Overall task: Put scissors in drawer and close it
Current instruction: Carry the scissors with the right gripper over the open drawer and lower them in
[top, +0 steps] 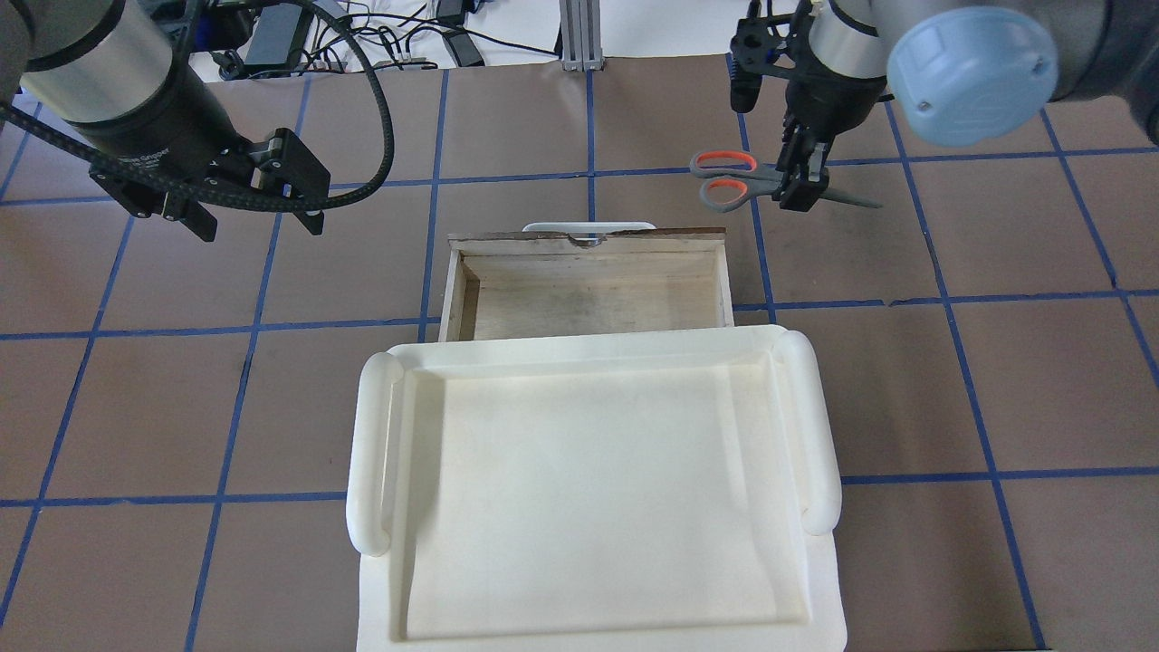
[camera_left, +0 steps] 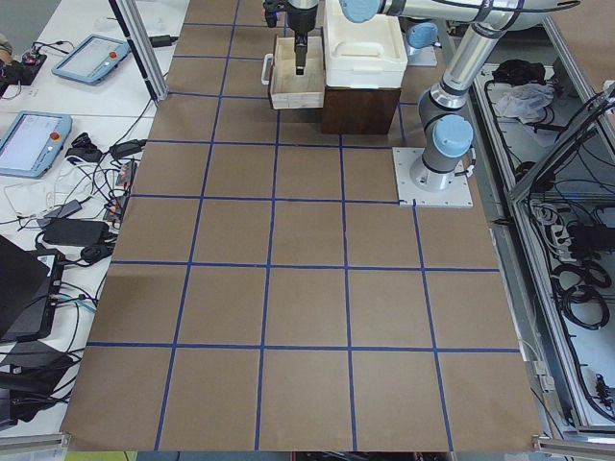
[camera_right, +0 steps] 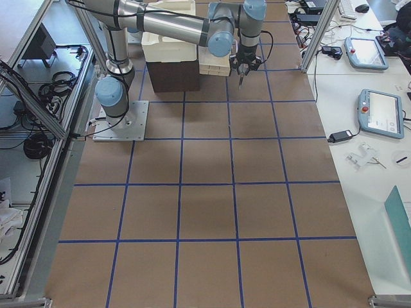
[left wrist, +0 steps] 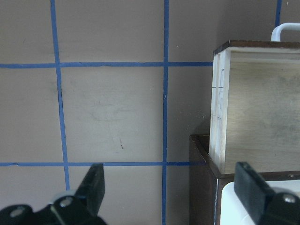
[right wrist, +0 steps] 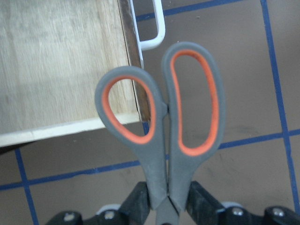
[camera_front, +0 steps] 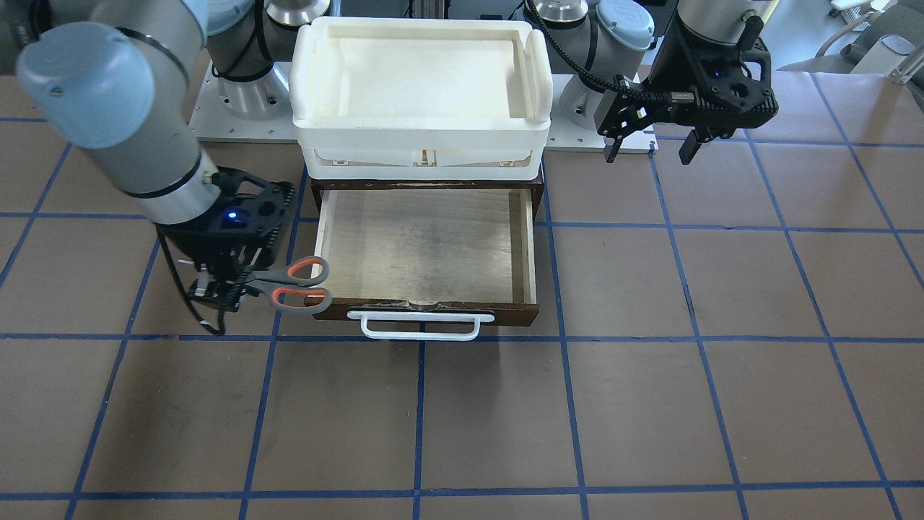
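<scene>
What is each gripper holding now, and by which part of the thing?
The right gripper holds the scissors at the neck, between the handle loops and the blades. The left gripper is open and holds nothing.

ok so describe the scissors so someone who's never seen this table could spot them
Find the big white tray in the middle of the table; an open wooden drawer sticks out from under it. At the drawer's front corner on the robot's right, the right hand holds the scissors. Nothing else there has grey handles with orange-red loops.
</scene>
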{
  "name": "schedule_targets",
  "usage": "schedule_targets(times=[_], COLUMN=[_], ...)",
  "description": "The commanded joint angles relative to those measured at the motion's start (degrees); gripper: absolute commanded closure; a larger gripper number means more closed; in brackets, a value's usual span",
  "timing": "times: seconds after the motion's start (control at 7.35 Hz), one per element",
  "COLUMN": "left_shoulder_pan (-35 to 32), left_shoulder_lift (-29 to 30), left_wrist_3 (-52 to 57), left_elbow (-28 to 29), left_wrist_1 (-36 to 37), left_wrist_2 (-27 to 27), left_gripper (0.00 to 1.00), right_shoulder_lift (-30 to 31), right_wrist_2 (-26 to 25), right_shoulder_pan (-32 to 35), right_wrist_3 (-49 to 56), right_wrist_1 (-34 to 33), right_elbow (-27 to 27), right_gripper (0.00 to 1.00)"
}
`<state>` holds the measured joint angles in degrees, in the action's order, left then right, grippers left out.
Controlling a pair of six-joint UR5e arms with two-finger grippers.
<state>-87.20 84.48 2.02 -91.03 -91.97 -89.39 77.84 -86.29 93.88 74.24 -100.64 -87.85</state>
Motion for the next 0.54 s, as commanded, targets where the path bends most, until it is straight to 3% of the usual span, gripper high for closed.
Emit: schedule_targets(times=[0.0,0.41], left_shoulder_pan=[0.28,0.19], left_shoulder_lift=[-0.2,0.33], left_wrist_3=[0.26,1.05], left_elbow=[-0.03,0.06], left_wrist_1=[-0.14,0.03], left_wrist_2=[0.01,0.09], left_gripper=[0.0,0.0], right_shoulder_lift=[-0.23,-2.06], right_wrist_2=[-0.99,-0.98], right_shoulder_pan=[7.95,15.17], right_wrist_3=[-12.23,-12.81], right_wrist_1=[-0.52,-1.58], right_elbow=[-0.39,-0.74], right_gripper=[1.0,1.0])
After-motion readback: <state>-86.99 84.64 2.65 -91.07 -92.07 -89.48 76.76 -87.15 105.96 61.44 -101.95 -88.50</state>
